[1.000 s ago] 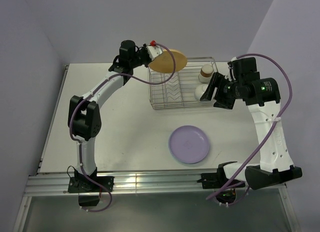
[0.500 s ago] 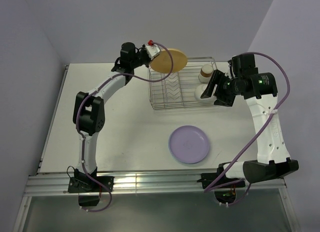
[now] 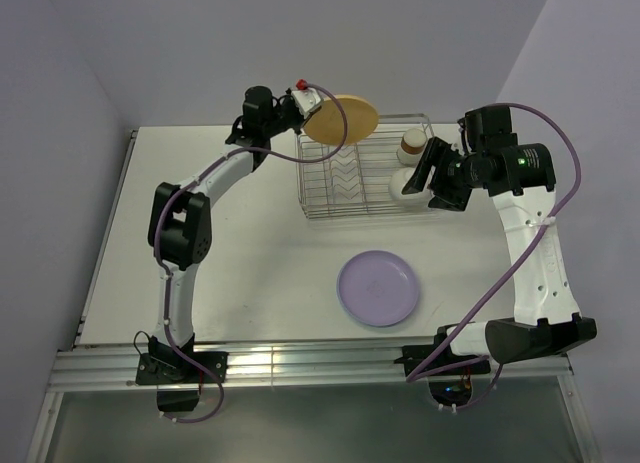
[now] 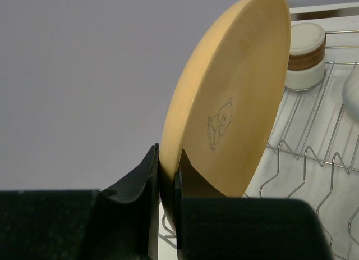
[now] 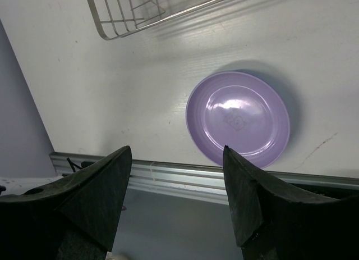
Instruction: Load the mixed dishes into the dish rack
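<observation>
At the far side of the table, in the dish rack point(image 3: 350, 214), we count the white cup point(image 3: 413, 143) and white bowl point(image 3: 402, 186) as loaded. The left gripper point(image 4: 167, 176), its arm stretched far, pinches the rim of the orange-yellow plate point(image 3: 342, 119) above the rack's far-left corner. The lavender plate point(image 3: 378, 288) lies near, unloaded, and we see no blue plate. The right gripper point(image 3: 428, 175) hangs wide and empty beside the bowl.

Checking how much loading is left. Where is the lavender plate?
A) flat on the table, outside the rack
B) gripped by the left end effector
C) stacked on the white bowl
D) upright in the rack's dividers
A: the lavender plate lies flat on the table, apart from the dish rack; the left end effector grips the orange-yellow plate instead.
</observation>
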`<state>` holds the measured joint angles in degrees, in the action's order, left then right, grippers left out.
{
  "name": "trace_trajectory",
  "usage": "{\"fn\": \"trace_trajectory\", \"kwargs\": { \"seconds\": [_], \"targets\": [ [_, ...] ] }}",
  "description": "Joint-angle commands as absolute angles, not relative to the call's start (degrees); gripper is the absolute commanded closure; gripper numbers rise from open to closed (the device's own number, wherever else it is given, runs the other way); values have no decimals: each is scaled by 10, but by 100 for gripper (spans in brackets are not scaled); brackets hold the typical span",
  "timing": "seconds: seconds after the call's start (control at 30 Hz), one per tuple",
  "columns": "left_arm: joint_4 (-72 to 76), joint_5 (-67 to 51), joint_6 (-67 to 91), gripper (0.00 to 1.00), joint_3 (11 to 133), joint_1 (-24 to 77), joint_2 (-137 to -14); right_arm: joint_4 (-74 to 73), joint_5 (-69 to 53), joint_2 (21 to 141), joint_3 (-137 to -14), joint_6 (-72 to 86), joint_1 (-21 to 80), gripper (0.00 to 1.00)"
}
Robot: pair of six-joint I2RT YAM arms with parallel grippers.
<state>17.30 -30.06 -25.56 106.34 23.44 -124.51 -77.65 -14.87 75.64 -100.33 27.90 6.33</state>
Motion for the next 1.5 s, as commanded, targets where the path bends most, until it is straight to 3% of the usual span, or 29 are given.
{"fn": "trace_trajectory", "kwargs": {
  "seconds": [0.0,0.5,0.57,0.67,0.7,0.77,0.83,0.87,1.03,1.23,1.37,1.47],
  "targets": [
    [219,-295,-243,100,1062,242,-1251,-829,-149,753,-1022,283,58,27],
    [252,-224,-216,100,984,261,-1246,-819,-149,746,-1002,293,56,27],
    [266,-215,-210,96,981,262,-1252,-820,-148,746,-1002,292,55,27],
    [277,-203,-196,72,978,266,-1255,-820,-149,747,-1001,290,55,27],
    [279,-200,-190,55,978,267,-1256,-820,-149,748,-1002,290,55,27],
    [279,-198,-188,38,979,271,-1258,-821,-149,749,-1004,287,55,27],
    [278,-193,-188,9,980,277,-1258,-821,-149,749,-1002,284,55,27],
    [277,-189,-187,1,982,281,-1258,-819,-149,748,-1000,282,55,27],
    [279,-159,-178,1,985,290,-1243,-822,-149,750,-989,273,55,27],
    [301,-42,-148,1,964,306,-1167,-818,-128,749,-928,272,55,27],
    [299,45,-10,1,948,308,-1089,-807,-106,756,-844,308,55,28],
    [224,18,155,9,924,309,-1032,-802,-111,764,-785,330,55,30]
  ]
}}
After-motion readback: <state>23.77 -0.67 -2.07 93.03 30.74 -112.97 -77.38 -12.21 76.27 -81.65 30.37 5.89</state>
